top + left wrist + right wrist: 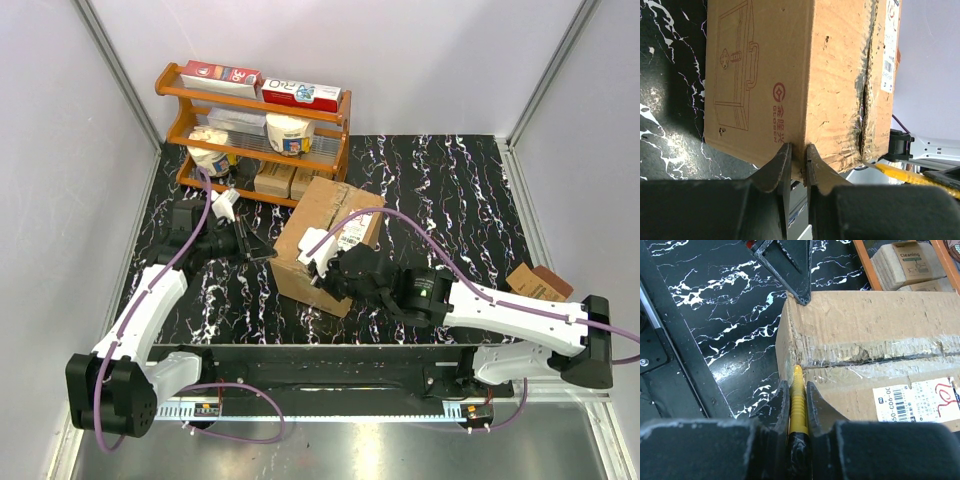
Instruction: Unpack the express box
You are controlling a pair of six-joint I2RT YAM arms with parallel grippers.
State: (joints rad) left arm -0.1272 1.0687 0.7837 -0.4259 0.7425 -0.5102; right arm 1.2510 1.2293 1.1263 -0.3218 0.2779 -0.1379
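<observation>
between both jaws: express box; left pinches corner; right holds yellow tool.

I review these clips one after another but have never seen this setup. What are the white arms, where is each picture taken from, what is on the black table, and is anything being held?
Two robot arms are bolted at the near table edge. The top picture looks down from above and behind them; the other two come from cameras on each wrist. On the black marbled table stands the express box, its taped top seam still closed. Behind it is a wooden rack with small cartons and tubs. The left gripper is pressed against a corner edge of the box, apparently pinching it. The right gripper is shut on a yellow cutter, whose tip sits at the end of the seam, probably to slit the tape.
</observation>
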